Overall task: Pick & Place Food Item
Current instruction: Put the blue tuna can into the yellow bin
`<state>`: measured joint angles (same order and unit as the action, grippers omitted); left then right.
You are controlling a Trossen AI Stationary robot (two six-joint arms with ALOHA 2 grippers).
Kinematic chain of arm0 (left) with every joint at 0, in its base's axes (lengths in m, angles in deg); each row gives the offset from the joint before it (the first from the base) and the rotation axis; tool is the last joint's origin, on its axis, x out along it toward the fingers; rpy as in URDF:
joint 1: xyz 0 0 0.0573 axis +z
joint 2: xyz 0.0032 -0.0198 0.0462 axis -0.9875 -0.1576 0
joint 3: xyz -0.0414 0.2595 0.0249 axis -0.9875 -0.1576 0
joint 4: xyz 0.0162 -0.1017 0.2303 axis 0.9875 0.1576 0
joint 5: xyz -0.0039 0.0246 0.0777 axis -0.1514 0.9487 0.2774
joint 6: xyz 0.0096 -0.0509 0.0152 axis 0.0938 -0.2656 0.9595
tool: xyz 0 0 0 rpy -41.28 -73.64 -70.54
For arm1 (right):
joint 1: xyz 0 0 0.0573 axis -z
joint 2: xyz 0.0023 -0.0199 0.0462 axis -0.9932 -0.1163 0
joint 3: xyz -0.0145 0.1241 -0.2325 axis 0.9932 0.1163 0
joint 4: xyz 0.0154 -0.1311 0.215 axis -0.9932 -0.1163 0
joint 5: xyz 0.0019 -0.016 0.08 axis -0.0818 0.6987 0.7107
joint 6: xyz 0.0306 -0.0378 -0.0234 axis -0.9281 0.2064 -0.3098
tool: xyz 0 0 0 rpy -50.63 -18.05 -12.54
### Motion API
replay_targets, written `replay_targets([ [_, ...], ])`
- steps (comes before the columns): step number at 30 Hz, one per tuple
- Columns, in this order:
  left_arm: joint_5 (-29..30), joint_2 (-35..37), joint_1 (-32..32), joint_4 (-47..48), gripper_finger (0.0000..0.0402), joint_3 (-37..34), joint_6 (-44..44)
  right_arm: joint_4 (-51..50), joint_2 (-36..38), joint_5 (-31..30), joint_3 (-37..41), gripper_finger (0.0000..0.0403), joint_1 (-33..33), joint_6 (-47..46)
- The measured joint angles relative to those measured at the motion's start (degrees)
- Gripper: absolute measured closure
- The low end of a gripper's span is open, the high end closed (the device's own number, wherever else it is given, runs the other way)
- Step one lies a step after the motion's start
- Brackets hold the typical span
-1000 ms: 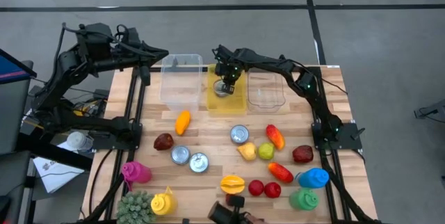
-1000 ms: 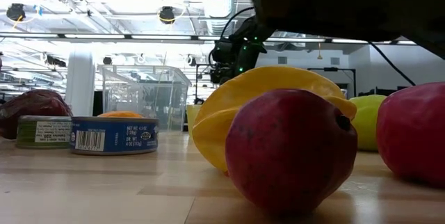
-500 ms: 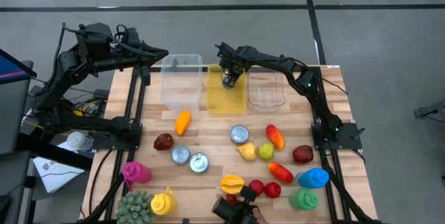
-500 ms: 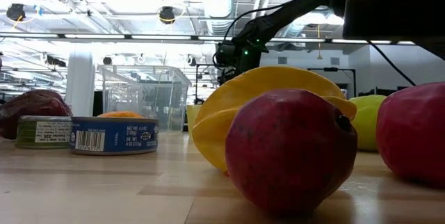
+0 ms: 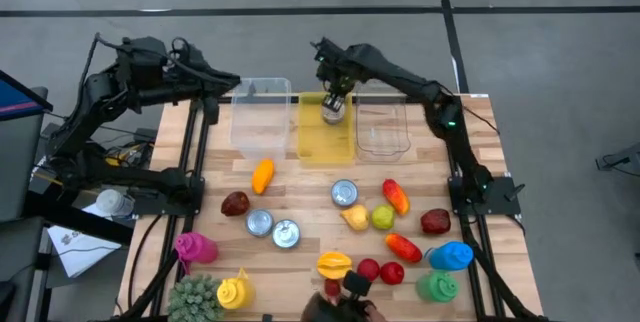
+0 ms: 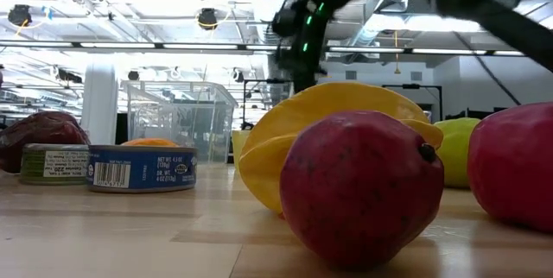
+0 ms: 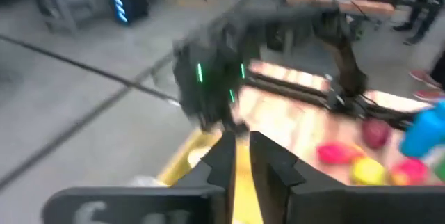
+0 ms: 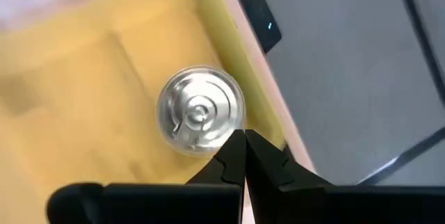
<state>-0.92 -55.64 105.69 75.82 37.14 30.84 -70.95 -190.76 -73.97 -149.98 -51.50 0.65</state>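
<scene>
High view: the right gripper [image 5: 331,90] hangs over the far end of the yellow plastic bin [image 5: 326,142], where the round silver tin can [image 5: 332,109] lies; the left gripper [image 5: 232,81] waits by the clear plastic bin [image 5: 260,122].

Low view: the right arm rises above the bench [image 6: 130,235].

Left wrist view: its jaws stand nearly together, holding nothing.

Right wrist view: jaws pressed together, empty, above the can. To finish well, I'd lift straight up, clear of the bin wall.
</scene>
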Motion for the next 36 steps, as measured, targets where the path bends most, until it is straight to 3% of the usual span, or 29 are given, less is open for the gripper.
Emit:
replay_targets([
  [7,-1.90,-6.27,-16.41,18.02,0.0243,-0.02,-1.87,-0.91,16.61,2.16,3.69,0.0383,-0.59,-1.09],
  [12,-1.92,-13.03,-28.72,25.98,0.0134,-0.05,-6.29,-3.88,25.30,5.77,3.67,0.0312,-1.66,-1.11],
  [16,-0.72,-17.89,-34.09,26.84,0.0069,-0.49,-9.18,-5.39,30.07,5.79,3.67,0.0245,-3.44,-0.86],
  [19,-0.37,-19.76,-35.84,22.54,0.0045,-4.42,-9.48,-5.89,32.86,5.83,3.67,0.0207,-4.90,-2.02],
  [23,-1.89,-19.54,-36.47,11.83,0.0041,-14.96,-10.93,-8.67,35.37,5.81,3.67,0.0181,-6.66,-4.59],
  [27,-4.54,-18.48,-35.13,-2.52,0.0052,-27.15,-11.56,-12.69,37.59,5.81,3.67,0.0179,-8.48,-6.76],
  [32,-9.21,-20.09,-33.32,-27.94,0.0065,-40.27,-12.59,-15.17,38.85,5.76,3.70,0.0188,-11.22,-8.67],
  [36,-9.41,-24.13,-32.55,-34.74,0.0067,-44.04,-13.52,-16.60,39.51,5.72,3.64,0.0197,-13.24,-9.38],
])
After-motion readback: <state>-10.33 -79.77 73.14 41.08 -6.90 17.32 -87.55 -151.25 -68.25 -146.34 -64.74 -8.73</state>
